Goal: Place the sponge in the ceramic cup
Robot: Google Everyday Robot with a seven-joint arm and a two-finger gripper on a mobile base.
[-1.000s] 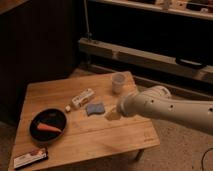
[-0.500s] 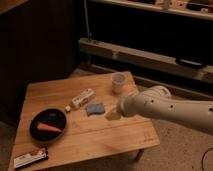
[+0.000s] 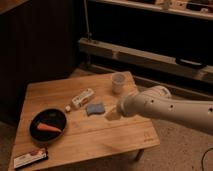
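I look at how things were a second ago and I see no change. The arm point(image 3: 165, 107) sits in the same spot, and nothing on the table point(image 3: 100, 146) has moved. So the job is no closer to its end in this short bit of time.

The sponge point(image 3: 94, 108) lies flat on the wood near the middle of the table; it is not in the ceramic cup point(image 3: 118, 82). The cup stands upright, farther back and a little to the right, apart from the sponge. The gripper point(image 3: 112, 114) is high over the table, just right of the sponge and a bit nearer; I cannot tell if it is clenched or released, and it does not touch the sponge.

To the left sit a white-and-tan tube point(image 3: 81, 98), a black pan point(image 3: 36, 131) with a carrot point(image 3: 49, 128), and a flat packet point(image 3: 30, 158) at the near left corner. The tube and packet have marks on them, but I cannot read any words or brand.
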